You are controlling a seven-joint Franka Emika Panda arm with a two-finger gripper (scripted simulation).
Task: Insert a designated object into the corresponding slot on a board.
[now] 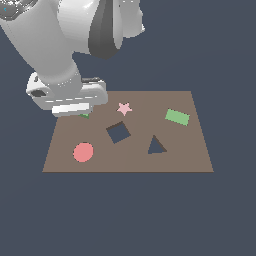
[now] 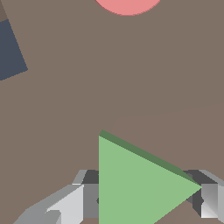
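The green triangular block [image 2: 140,179] lies flat between my fingers, one finger [image 2: 65,205] against its straight edge and the other [image 2: 210,199] at its tip. My gripper [image 2: 146,194] is shut on it. In the exterior view the gripper [image 1: 84,113] sits low over the far corner of the brown board [image 1: 190,155] on the exterior view's left. Only a sliver of the block [image 1: 85,115] shows under the hand. The dark triangular slot [image 1: 156,146] lies apart, toward the exterior view's right, nearer the board's front edge.
A dark square cut-out [image 1: 118,132] [image 2: 8,52] lies between the gripper and the slot. A red disc [image 1: 83,152] [image 2: 127,4] sits at the board's front left, a pink star [image 1: 124,108] at the back, and a green rectangle [image 1: 177,117] at the back right.
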